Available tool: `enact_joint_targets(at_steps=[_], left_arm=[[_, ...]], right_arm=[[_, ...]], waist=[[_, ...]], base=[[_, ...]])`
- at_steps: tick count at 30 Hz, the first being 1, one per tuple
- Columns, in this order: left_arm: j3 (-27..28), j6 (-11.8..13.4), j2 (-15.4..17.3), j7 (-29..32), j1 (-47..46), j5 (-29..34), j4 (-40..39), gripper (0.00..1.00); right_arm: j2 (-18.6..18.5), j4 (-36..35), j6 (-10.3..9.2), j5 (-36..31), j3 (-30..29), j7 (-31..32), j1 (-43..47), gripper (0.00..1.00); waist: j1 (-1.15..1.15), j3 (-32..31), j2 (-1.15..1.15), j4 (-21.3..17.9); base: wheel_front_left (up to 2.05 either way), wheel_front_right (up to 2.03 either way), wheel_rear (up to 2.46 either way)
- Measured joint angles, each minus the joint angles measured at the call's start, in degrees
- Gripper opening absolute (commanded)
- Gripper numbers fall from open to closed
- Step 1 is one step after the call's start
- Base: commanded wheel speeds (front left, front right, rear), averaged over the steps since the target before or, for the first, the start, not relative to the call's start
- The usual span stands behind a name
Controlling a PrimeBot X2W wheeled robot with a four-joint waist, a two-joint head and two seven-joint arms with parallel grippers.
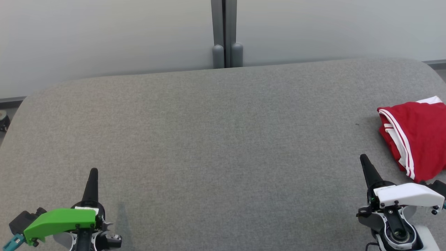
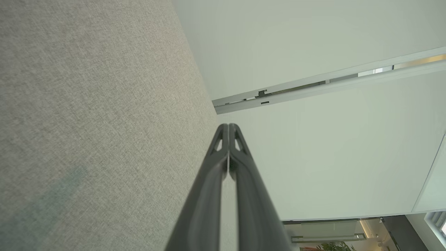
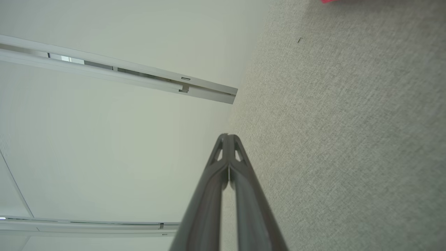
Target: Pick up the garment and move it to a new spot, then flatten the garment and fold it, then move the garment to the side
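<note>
Left pincer (image 1: 93, 174) and right pincer (image 1: 364, 162) are shut tight, holding nothing. On the bench (image 1: 209, 139), the red garment (image 1: 418, 136) lies just beside the right one, far from the left.

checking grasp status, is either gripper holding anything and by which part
Nothing is held: left gripper and right gripper are shut empty, the garment lies apart.

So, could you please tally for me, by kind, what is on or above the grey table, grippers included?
Red garment: 1
Grippers: 2, left gripper and right gripper, fingers shut
Total: 3
</note>
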Motion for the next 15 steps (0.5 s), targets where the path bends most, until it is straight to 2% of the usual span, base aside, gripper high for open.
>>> enact_joint_targets(at_steps=[15], left_arm=[[0.4,0.2,0.1,1.9,-0.5,-6.9,-0.8,0.00]], right_arm=[[0.0,-1.3,-0.01,7.3,-0.5,1.8,0.8,0.00]], waist=[[0.00,-0.2,0.00,0.5]], base=[[0.00,0.00,0.00]])
